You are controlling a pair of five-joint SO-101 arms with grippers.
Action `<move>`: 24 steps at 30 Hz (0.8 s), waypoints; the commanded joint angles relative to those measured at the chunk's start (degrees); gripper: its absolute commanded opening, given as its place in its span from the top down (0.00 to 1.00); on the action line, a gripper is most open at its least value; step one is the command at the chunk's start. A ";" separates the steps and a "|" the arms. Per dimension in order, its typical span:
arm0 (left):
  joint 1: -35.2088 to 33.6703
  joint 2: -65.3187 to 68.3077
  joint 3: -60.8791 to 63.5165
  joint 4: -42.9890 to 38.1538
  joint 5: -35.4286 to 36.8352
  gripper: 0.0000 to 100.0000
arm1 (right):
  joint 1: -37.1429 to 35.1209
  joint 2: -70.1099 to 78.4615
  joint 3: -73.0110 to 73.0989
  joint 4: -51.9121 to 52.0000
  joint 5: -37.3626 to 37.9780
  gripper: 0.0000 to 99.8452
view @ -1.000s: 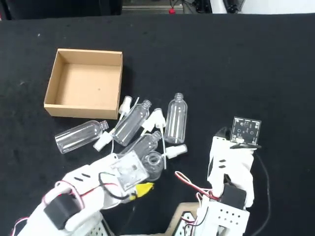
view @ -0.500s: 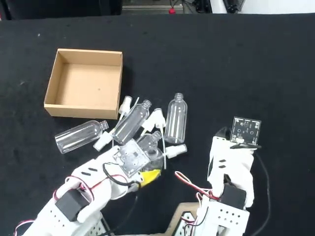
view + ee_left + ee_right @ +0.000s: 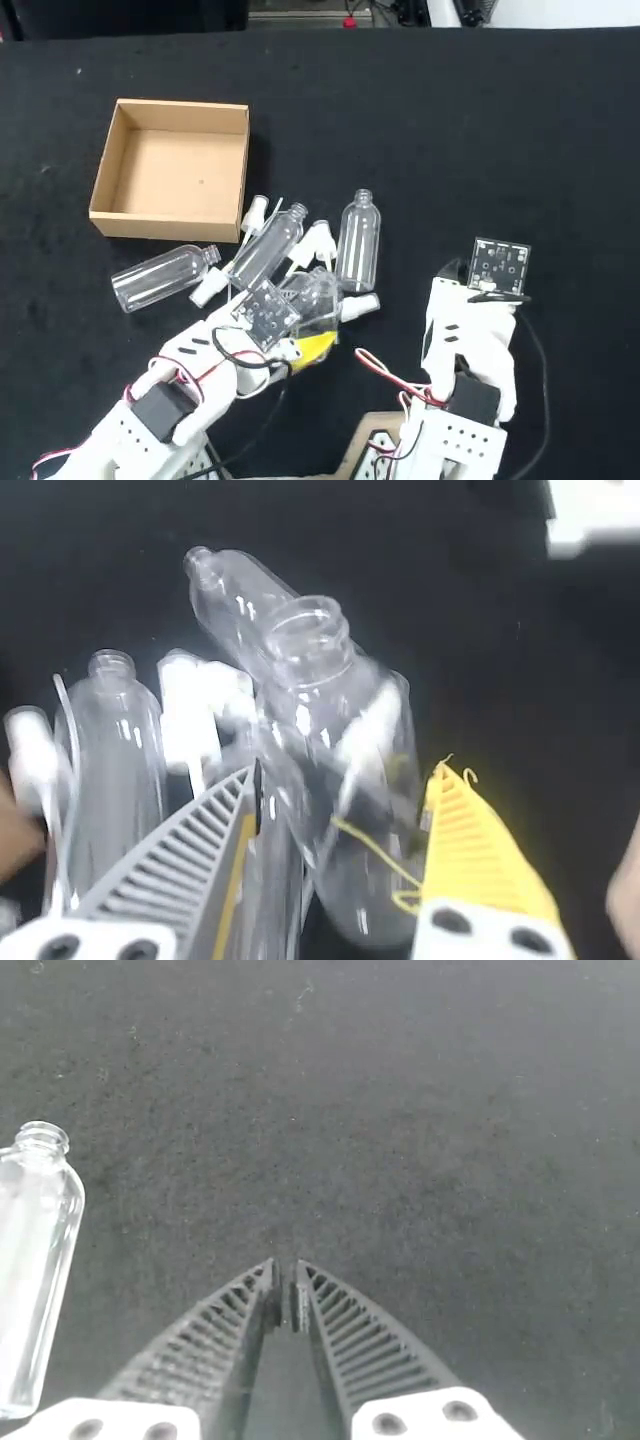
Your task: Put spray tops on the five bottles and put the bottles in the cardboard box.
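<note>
Bottle [image 3: 316,297], uncapped, lies at lower centre of the frame, between the open left jaws; the right jaws rest together. The slick plastic may slip, or lifting could drag neighbouring bottles [image 3: 358,242].

- The left arm [image 3: 185,375] stretches from the near table edge toward the middle. The left gripper [image 3: 340,780] — one grey finger, one yellow — is open around a clear bottle [image 3: 330,710].
- The right arm [image 3: 468,340] sits low by its base, the right gripper [image 3: 285,1270] pointing down at the table, its fingertips nearly touching.
</note>
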 commanded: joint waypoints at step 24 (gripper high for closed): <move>-5.23 37.27 -35.30 11.34 4.75 0.74 | 0.70 -5.58 -0.84 -1.49 -0.26 0.97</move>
